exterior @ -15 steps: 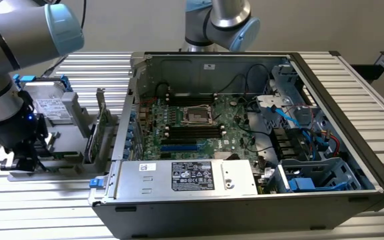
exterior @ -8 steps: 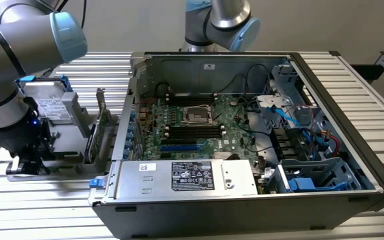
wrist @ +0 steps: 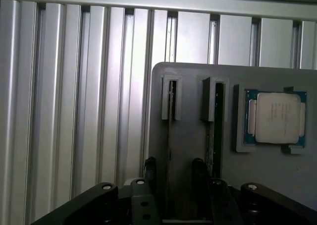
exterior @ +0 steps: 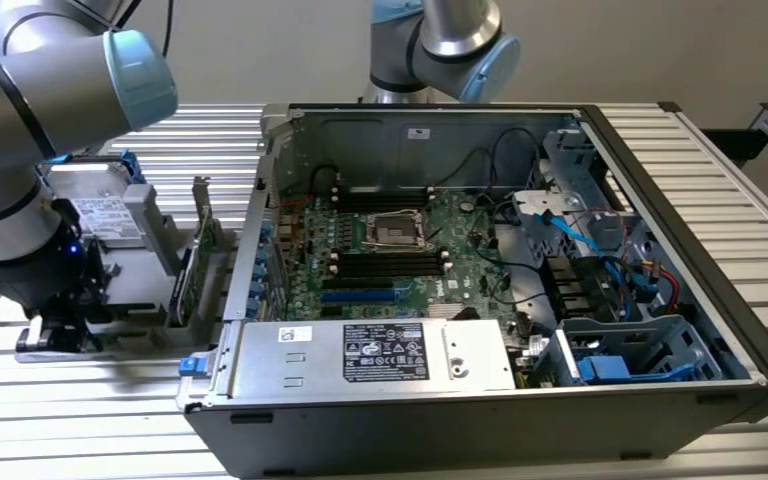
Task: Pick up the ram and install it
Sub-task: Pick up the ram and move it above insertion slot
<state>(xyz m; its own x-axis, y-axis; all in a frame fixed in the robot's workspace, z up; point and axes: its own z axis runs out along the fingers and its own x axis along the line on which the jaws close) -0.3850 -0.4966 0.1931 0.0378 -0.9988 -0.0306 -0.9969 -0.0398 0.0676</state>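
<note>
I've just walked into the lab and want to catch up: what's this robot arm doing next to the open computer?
The arm's gripper hangs over a gray holder beside the open computer case. Its jaws are open on either side of one ram stick, which stands on edge in its slot. Nothing is gripped yet. A second stick and a processor chip sit in the same holder.

Ribbed alu table (wrist: pixel 59 111), matt grey plastic tray (wrist: pixel 188 140).
</note>
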